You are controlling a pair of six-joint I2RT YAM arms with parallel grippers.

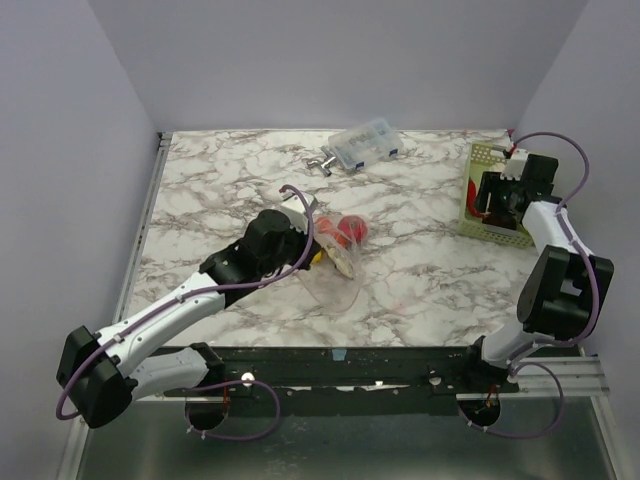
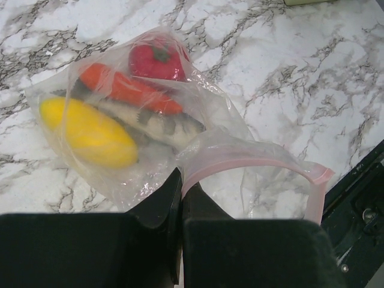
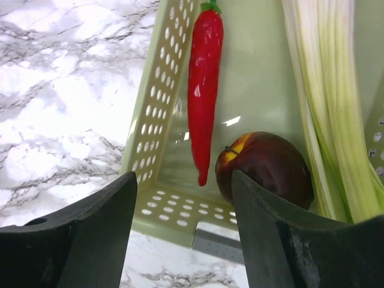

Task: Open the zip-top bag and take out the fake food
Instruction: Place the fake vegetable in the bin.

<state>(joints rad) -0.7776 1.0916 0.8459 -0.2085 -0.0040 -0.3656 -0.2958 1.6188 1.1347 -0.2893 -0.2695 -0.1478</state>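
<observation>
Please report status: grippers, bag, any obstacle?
Left gripper shut on zip-top bag rim. Right gripper open over basket. Bag mouth open, fake food inside. Nothing in the way.

We see a white surface point(image 1: 420, 270) veined in grey and brown like marble. Near its middle lies the clear, crinkled zip-top bag point(image 1: 338, 280) with its pink zipper strip, while a small clear box point(image 1: 365, 143) with blue contents and a metal fitting point(image 1: 321, 162) sit just beside each other at the far edge. A pale green perforated basket point(image 1: 484, 155) stands at the far right corner.
</observation>
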